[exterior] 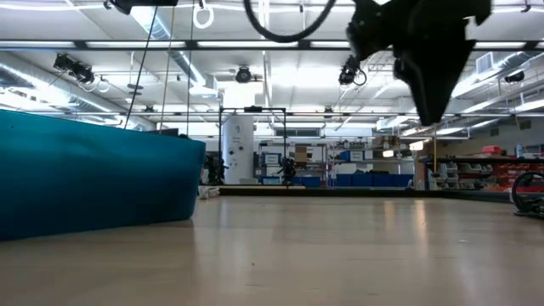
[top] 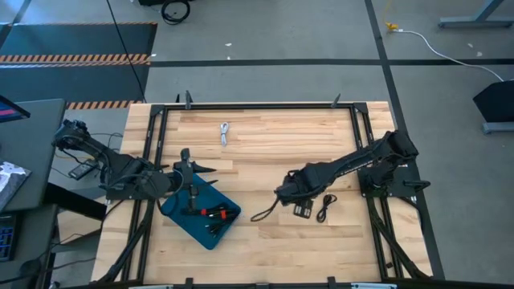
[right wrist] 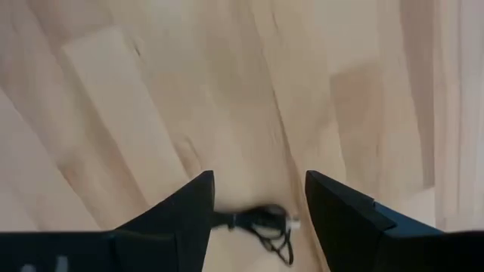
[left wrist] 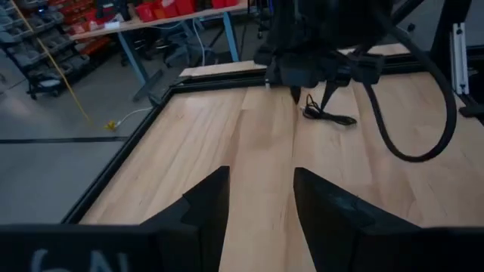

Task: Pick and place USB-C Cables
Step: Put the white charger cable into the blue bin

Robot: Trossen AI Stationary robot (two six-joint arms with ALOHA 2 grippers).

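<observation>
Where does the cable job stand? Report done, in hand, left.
Done: cables, one with red, lie in the blue tray under the left gripper, which is open. In hand: nothing is held; the right gripper hangs open over a black cable. Left: that cable and the white cable at the far edge.

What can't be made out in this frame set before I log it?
- High view: how many cables lie in the blue tray; the left claw hangs over them and they are too small.
- Low view: the tray's contents, hidden behind its wall.
- Right wrist view: the black cable between the right claw's fingers is partly hidden behind the left finger.
- High view: the white cable's connectors, too small.
</observation>
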